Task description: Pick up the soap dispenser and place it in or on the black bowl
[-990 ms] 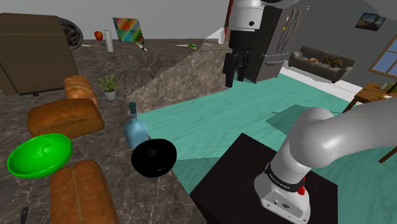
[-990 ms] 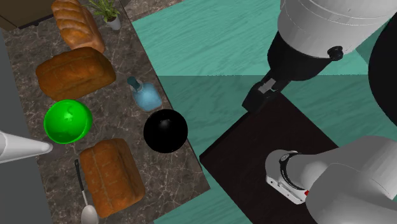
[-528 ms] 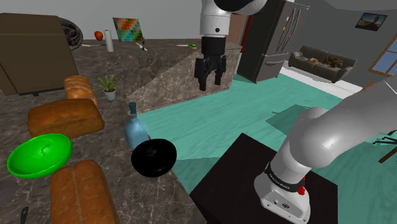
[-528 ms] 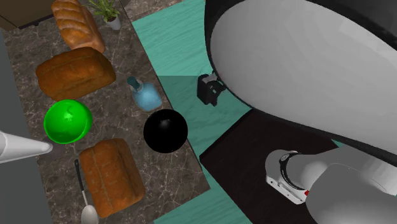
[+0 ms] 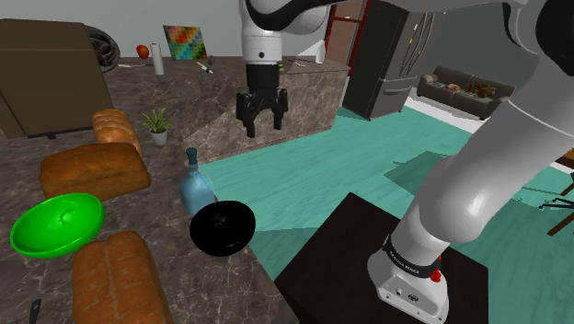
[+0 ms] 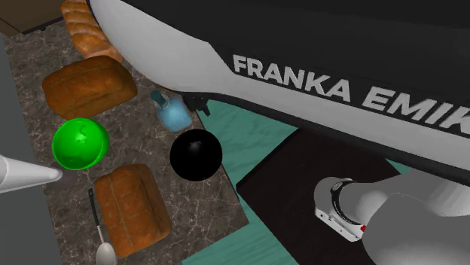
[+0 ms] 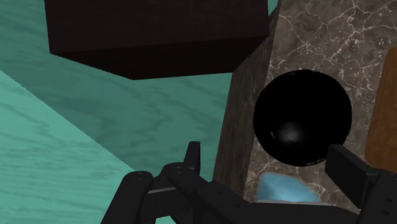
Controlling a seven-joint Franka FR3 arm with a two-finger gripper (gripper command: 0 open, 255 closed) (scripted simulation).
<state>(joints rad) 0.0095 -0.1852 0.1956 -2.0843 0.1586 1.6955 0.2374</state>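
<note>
1. The counter's [image 5: 170,253] long edge faces the arm [image 5: 478,184], so both things lie within reach.
2. The bowl [image 5: 222,228] sits at that edge, mouth up.
3. The dispenser [image 5: 195,187] stands upright just beside it, unheld.
4. The gripper [image 5: 261,124] hangs high near that edge, wide and empty, likely for a downward approach.

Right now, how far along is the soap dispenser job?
Done: nothing. The soap dispenser stands on the counter beside the black bowl, outside it. In hand: the approach; the gripper hangs in the air above them, jaws open and empty. Left: descend, grasp the soap dispenser, lift, set it in the black bowl.
</note>
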